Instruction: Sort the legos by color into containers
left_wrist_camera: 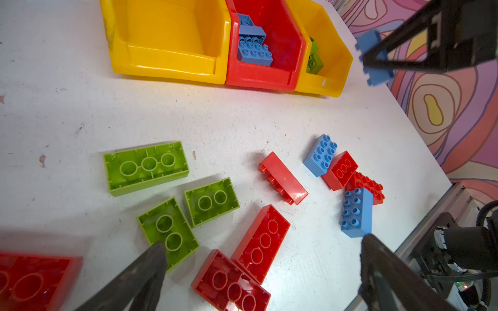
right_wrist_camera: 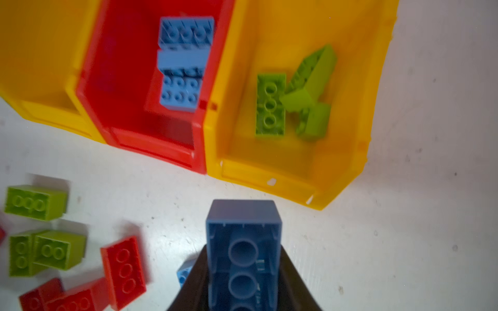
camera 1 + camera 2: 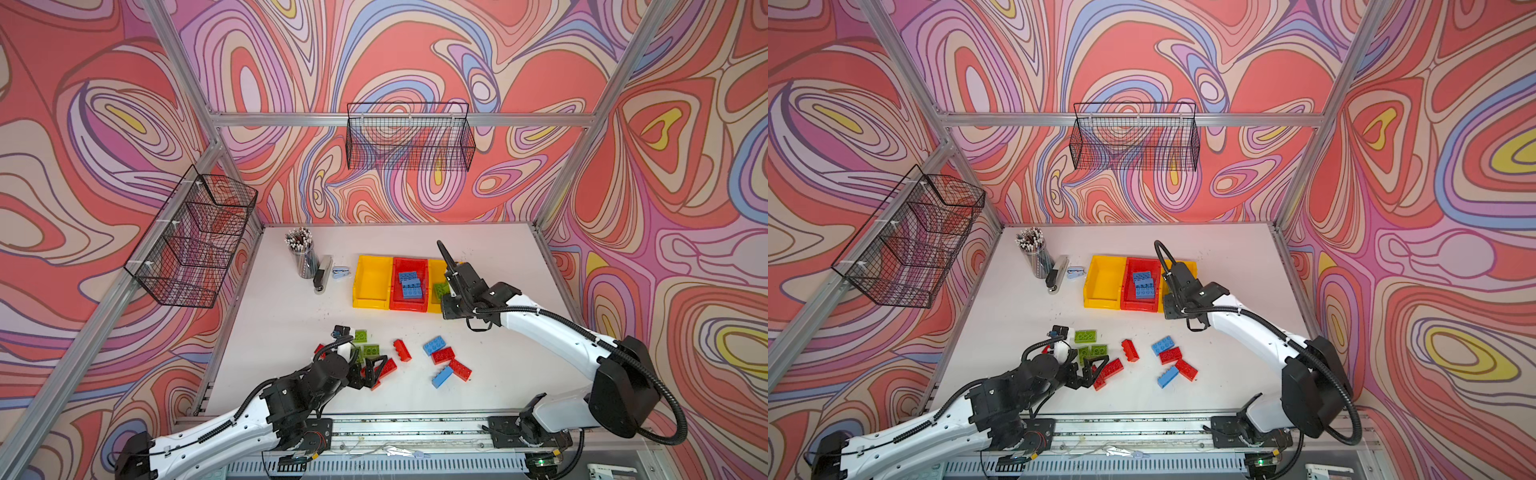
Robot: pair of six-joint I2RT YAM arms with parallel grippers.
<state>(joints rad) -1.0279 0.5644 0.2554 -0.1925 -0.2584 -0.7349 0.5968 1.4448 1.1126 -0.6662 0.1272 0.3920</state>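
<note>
Held brick: a blue lego (image 2: 243, 242) is pinched by the right gripper (image 2: 244, 282), its hollow underside turned to the wrist camera and its long end projecting past the fingers.
Its place: it is held above the table (image 2: 404, 242), just short of the front walls, near the seam between the red bin (image 2: 151, 150) and the right yellow bin (image 2: 347, 172).
Red bin: blue bricks (image 2: 183, 88) are stacked inside.
Right yellow bin: green bricks (image 2: 270, 105) are piled inside.
Left yellow bin (image 3: 371, 301): nothing is seen in it.
Left gripper (image 1: 260, 251): the fingers are spread wide and nothing is held; it is poised low over two red bricks (image 1: 231, 285), with a green brick (image 1: 168, 231) just beside one finger.
Loose legos (image 3: 446, 359): red, blue and green pieces are scattered on the near half of the table, well apart from the bins.
Risk, release: if the blue piece is let go here, it is likely to land on the table or in with the greens.
Risk, grip: since only part of the brick is clamped, a pivot or slip is possible.
Risk, left side: two reds could be caught at once, or the green could be shoved.
</note>
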